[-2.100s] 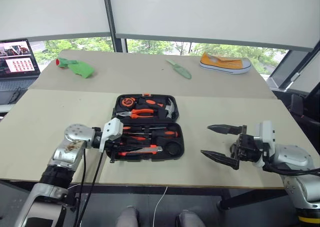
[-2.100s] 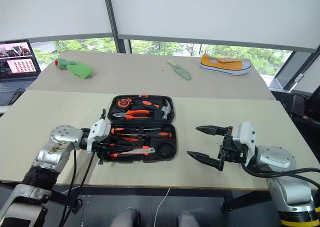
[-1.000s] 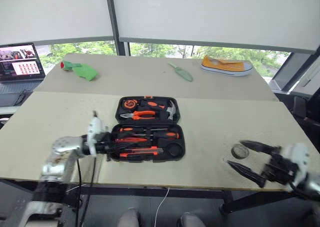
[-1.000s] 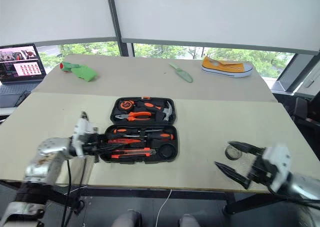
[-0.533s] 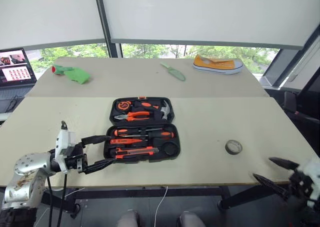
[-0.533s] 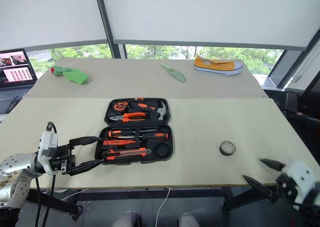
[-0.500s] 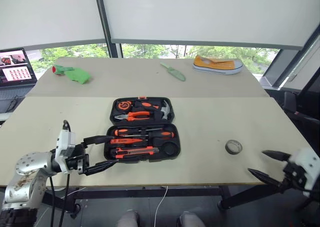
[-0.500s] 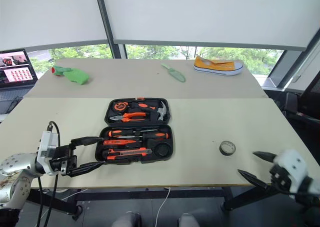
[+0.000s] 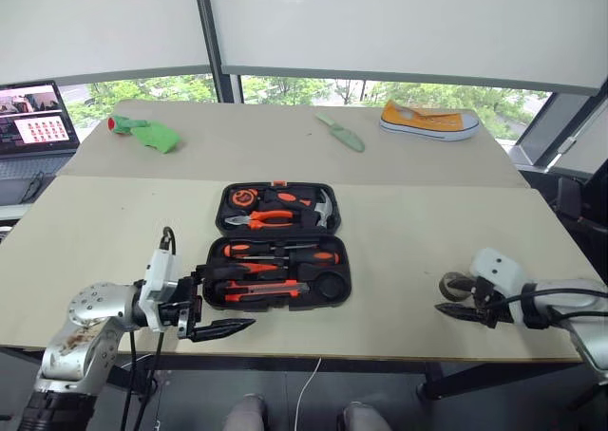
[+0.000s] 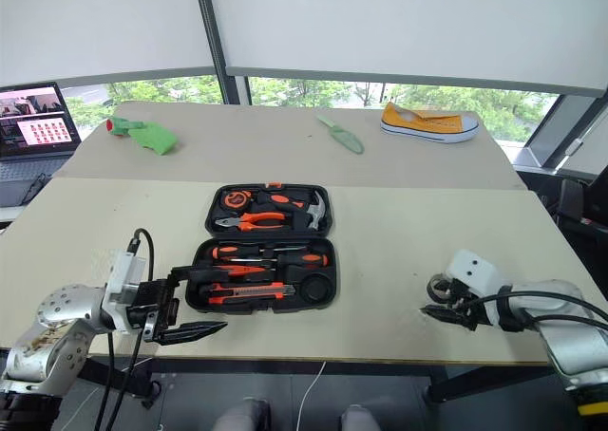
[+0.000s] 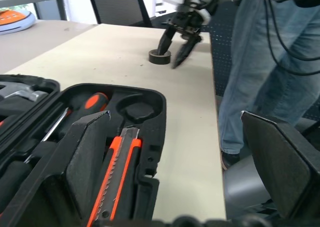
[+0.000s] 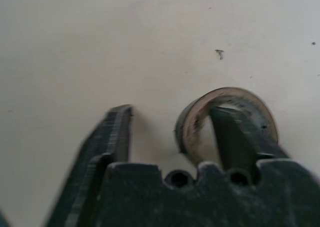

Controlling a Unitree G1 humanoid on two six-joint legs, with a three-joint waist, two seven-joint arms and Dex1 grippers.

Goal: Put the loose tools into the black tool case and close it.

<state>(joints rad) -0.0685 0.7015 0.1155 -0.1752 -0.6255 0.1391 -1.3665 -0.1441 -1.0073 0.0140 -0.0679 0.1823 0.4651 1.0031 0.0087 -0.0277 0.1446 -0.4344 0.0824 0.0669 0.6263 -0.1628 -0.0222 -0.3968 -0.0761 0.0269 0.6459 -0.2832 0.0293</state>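
Observation:
The black tool case [image 9: 344, 251] lies open at the table's middle. Its near half holds two black-and-orange screwdrivers [image 9: 285, 252] and the orange-black utility knife [image 9: 264, 288]; a round recess [image 9: 330, 284] is bare. The grey tape roll [image 9: 450, 283] lies flat on the table to the right. My right gripper [image 12: 170, 114] stands over it with one finger inside the roll's [image 12: 190, 124] hole and the other outside, a gap still showing beside the wall. My left gripper [image 9: 242, 296] hangs open just off the case's front left corner, holding nothing.
The case's lid half carries pliers, a hammer and a tape measure. On the far table lie a green trowel [image 9: 342, 132], a yellow shoe [image 9: 427, 121] and a green tool [image 9: 144, 130]. A laptop [image 9: 33, 113] stands far left. A person's legs [image 11: 260, 62] stand at the table's near edge.
My right gripper has come in from the table's right edge onto the tape roll and narrowed, one finger entering its hole. My left gripper has drawn back from the case and opened.

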